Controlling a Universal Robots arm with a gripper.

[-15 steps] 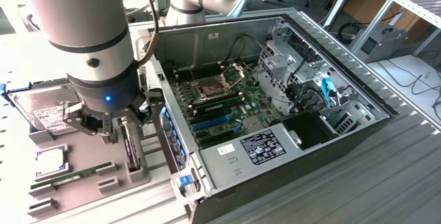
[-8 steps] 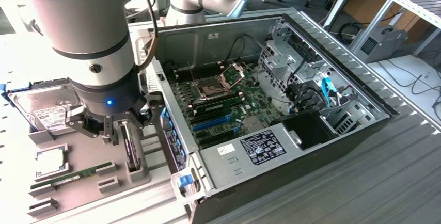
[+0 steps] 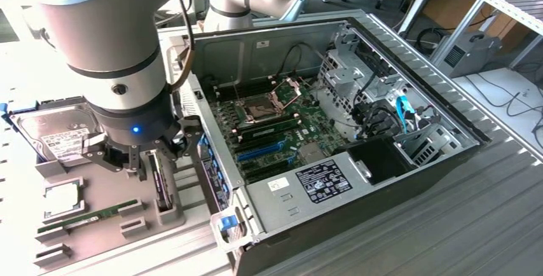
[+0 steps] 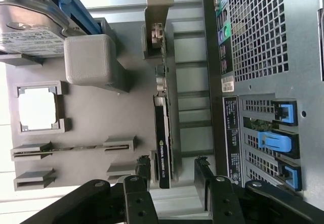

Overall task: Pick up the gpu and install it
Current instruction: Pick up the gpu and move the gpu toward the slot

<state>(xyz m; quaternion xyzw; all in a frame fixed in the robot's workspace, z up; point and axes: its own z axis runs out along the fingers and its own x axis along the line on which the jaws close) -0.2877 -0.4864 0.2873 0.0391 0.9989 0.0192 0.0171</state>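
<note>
1. At the exterior view's left, find the gray fixture. It seats the hard drive, the processor and the RAM stick in separate pockets, probably so that each part can be reached on its own.
2. Next, find the gripper, which hangs directly over the fixture's right-hand slot. Its fingers are apart, one on each side of the gpu. A gap shows on both sides, so nothing is clamped.
3. Confirm that the gpu is seated in that slot, standing on its long edge. This probably keeps both flat faces free for the fingers.
4. Check orientation. The card's long axis runs along the slot, parallel to the neighbouring wall of the computer case. Its silver bracket is at the hard-drive end, and the fingers straddle the opposite end.
5. At the right, the case lies open with the motherboard facing up. Its blue slots are unoccupied, so treat the installation as not yet done.
</note>
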